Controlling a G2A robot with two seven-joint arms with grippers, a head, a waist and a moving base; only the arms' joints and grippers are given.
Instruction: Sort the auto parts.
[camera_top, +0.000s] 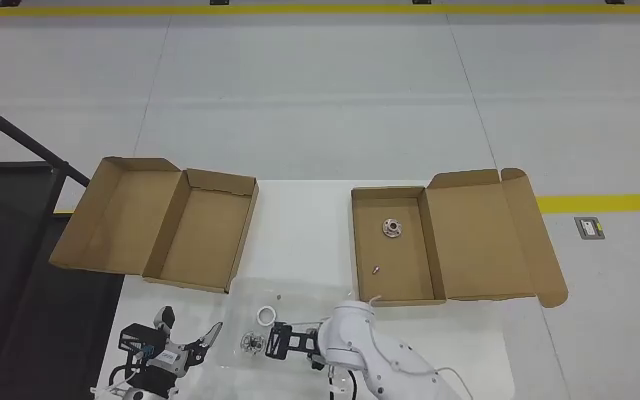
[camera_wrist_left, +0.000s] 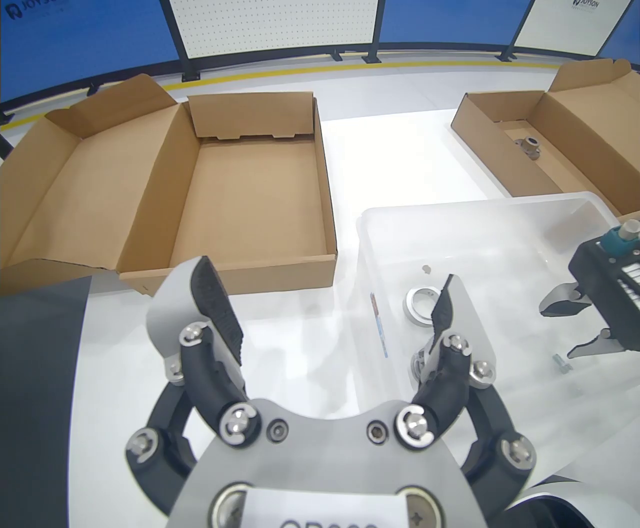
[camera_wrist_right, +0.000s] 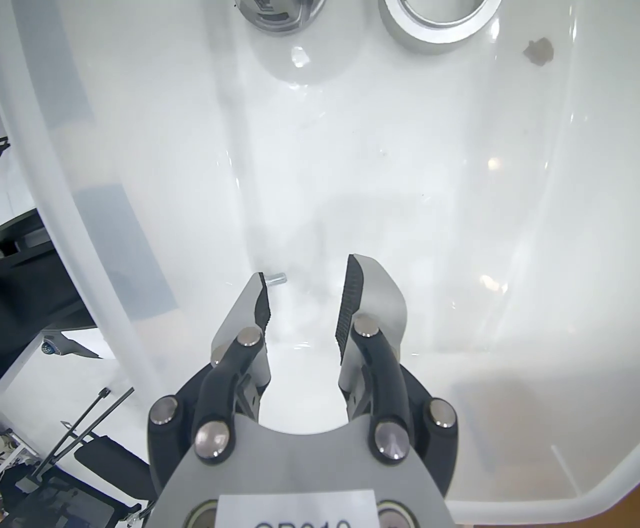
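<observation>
A clear plastic bin (camera_wrist_left: 475, 210) holds a metal ring (camera_wrist_left: 422, 305), a round hub part (camera_wrist_right: 272, 12), a small bolt (camera_wrist_right: 276, 279) and a tiny chip (camera_wrist_right: 538, 51). My right gripper (camera_wrist_right: 306, 272) is open inside the bin, low over its floor. The bolt lies just beside the tip of one of its fingers. My left gripper (camera_wrist_left: 325, 295) is open and holds nothing, hanging over the table between the bin's wall and the left cardboard box (camera_wrist_left: 260, 190). The right cardboard box (camera_top: 395, 245) contains a flanged metal part (camera_top: 390, 228) and a small bolt (camera_top: 375, 267).
Both boxes lie with lids folded outward at the far side of the white table (camera_top: 300, 215). In the top view the bin (camera_top: 285, 300) sits at the near edge, with the left gripper (camera_top: 190, 326) and right gripper (camera_top: 270, 342) beside the ring (camera_top: 265, 316).
</observation>
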